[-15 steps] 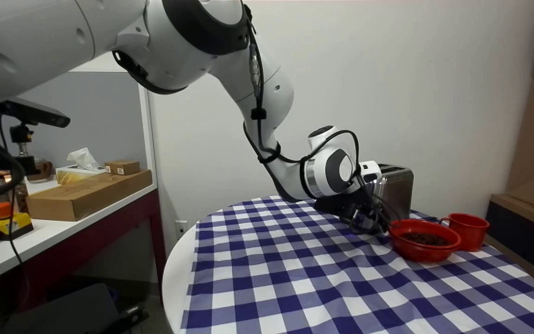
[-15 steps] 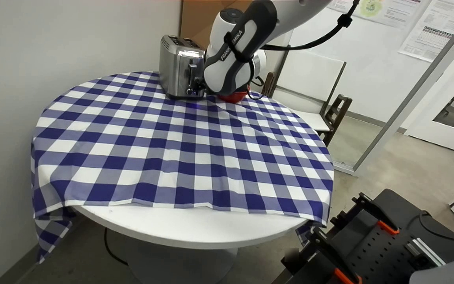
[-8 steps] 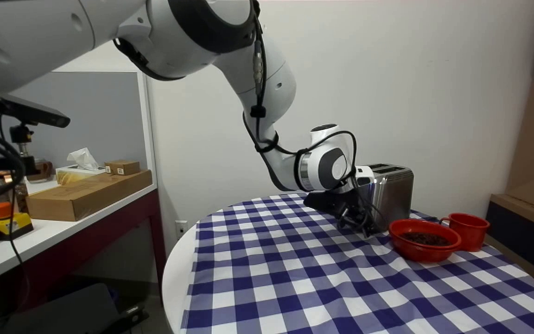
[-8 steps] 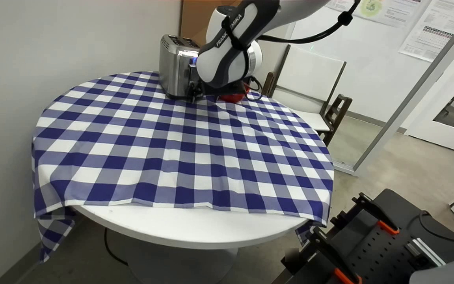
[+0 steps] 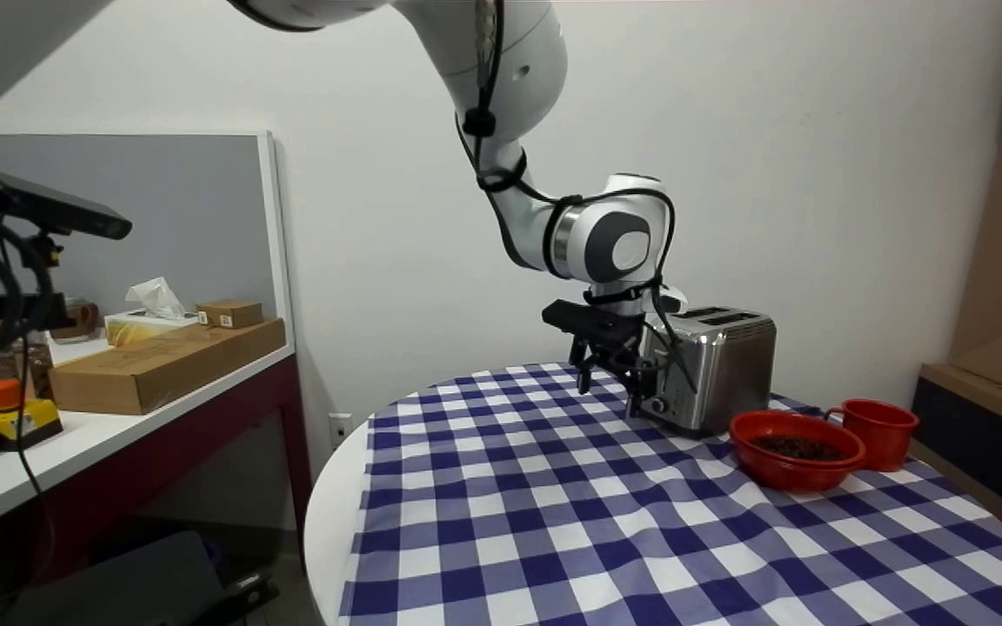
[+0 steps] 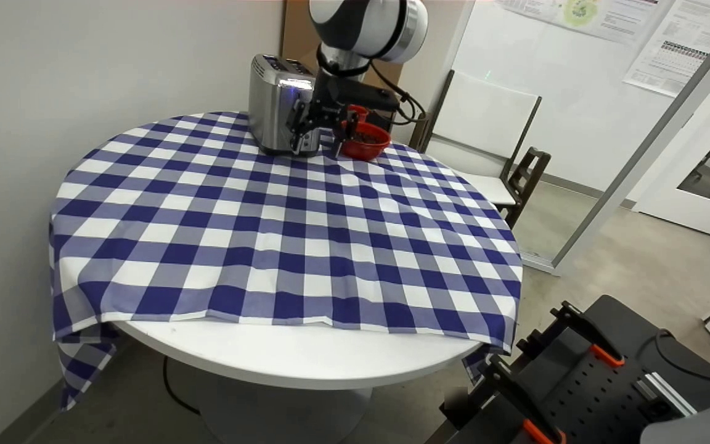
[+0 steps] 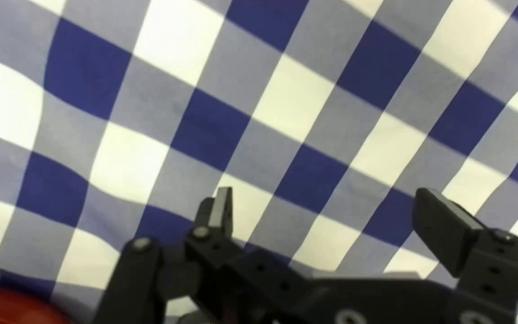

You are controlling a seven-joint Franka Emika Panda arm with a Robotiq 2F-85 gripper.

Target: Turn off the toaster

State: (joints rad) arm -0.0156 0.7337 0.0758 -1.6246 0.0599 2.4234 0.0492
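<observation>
The silver toaster (image 5: pixel 731 374) stands upright at the back of the table, and it also shows in an exterior view (image 6: pixel 269 105). Its front end has a knob (image 5: pixel 659 405); the lever is mostly hidden by the gripper. My gripper (image 5: pixel 609 396) points down just in front of that end, also in an exterior view (image 6: pixel 316 148). I cannot tell if it touches the toaster. In the wrist view the gripper (image 7: pixel 324 200) is wide open with only checked cloth between its fingers. The toaster is out of view there.
Red bowls (image 5: pixel 792 478) with dark bits and a red mug (image 5: pixel 879 439) stand beside the toaster. A red rim (image 7: pixel 7 310) shows at the lower left of the wrist view. The checked cloth (image 6: pixel 269 246) has folds. A wall is behind the table.
The arm has risen and the hand has turned from leaning low against the toaster's front to pointing down. The gripper has moved up and back from it. Toaster, bowls and mug have not moved.
</observation>
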